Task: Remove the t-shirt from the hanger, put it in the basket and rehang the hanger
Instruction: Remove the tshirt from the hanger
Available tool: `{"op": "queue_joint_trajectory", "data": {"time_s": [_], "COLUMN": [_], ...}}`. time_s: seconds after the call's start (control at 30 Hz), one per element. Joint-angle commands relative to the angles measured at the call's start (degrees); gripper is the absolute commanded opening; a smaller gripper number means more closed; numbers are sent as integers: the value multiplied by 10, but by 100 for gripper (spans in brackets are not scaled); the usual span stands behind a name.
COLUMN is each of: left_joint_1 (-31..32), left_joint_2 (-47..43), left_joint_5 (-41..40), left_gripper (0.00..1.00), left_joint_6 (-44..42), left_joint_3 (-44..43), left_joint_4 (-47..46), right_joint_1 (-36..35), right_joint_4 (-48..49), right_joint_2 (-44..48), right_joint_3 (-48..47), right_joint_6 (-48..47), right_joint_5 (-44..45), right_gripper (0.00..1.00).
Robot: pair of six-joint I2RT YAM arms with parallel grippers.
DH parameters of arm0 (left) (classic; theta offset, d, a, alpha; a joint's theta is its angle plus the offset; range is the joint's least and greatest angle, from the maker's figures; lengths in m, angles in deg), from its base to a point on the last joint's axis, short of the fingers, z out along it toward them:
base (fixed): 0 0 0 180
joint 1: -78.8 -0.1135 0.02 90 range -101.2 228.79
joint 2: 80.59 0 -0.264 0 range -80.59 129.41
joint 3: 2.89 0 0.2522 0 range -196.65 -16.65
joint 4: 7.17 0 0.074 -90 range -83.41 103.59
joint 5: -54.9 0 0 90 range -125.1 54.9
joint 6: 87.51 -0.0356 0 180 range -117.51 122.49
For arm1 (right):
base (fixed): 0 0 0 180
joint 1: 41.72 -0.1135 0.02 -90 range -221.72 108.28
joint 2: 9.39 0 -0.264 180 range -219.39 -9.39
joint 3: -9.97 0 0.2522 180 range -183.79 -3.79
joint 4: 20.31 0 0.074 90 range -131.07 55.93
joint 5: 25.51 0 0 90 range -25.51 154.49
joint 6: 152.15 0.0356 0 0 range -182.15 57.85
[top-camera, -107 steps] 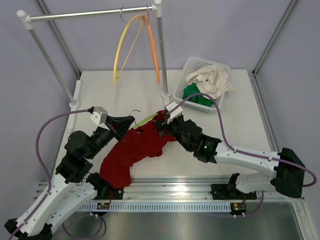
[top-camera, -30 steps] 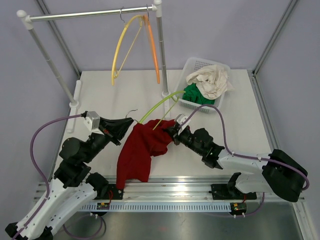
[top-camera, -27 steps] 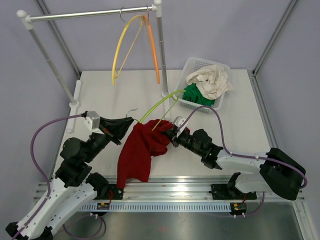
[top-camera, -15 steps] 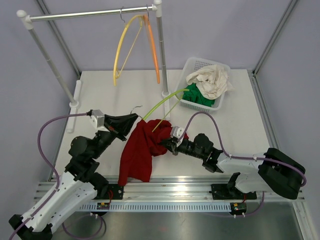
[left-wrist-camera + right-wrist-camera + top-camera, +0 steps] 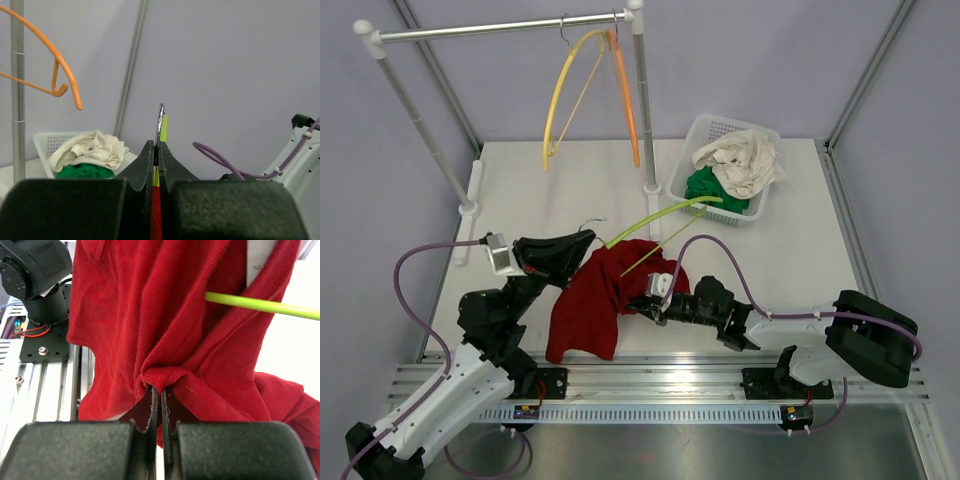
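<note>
- At near centre, left pincer (image 5: 582, 240) clamps the hanger (image 5: 660, 213) at its neck; right pincer (image 5: 640, 300) pinches the t-shirt (image 5: 585, 310).
- Step: stripping; next, probably drag the cloth clear of the hanger.

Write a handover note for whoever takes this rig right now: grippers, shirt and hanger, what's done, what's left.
Left gripper: shut on the green hanger just below its hook.
Right gripper: shut on a fold of the red t-shirt.
Done: much of the hanger sticks out bare toward the basket.
Left: the shirt is bunched at the hook end, one rod passing through the fabric; pull it fully free.
</note>
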Motion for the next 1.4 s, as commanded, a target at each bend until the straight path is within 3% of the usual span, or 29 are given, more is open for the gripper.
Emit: {"op": "queue_joint_trajectory", "data": {"time_s": [0.0, 0.17, 0.37, 0.4, 0.43, 0.53, 0.63, 0.87, 1.2, 1.37], "left_joint_1": [1, 1, 1, 1, 1, 1, 1, 1, 1, 1], "left_joint_2": [-21, -28, 0, 3, 7, 21, 23, 18, 8, -3], "left_joint_5": [9, -17, -33, -34, -34, -29, -26, -32, -23, -15], "left_gripper": [0, 0, 0, 0, 0, 0, 0, 0, 0, 0], "left_joint_6": [36, 53, 61, 63, 65, 72, 72, 59, 32, 22], "left_joint_3": [11, 54, 76, 77, 77, 77, 76, 75, 14, 6], "left_joint_4": [-161, -265, -383, -394, -412, -430, -427, -398, -191, -163], "right_joint_1": [-5, -5, -6, -6, -6, -5, -6, -6, -5, -6], "right_joint_4": [14, 0, -9, -8, -1, 40, 92, 145, 108, 73], "right_joint_2": [6, -3, -39, -42, -44, -38, -20, 14, 102, 156], "right_joint_3": [-15, -18, -36, -37, -38, -26, 1, 25, 34, 30], "right_joint_6": [-19, -24, -23, -23, -21, -9, 9, 33, 11, 60], "right_joint_5": [15, 32, 25, 27, 26, 20, 8, 3, 112, 213], "right_gripper": [3, 8, 24, 44, 53, 76, 87, 89, 88, 81]}}
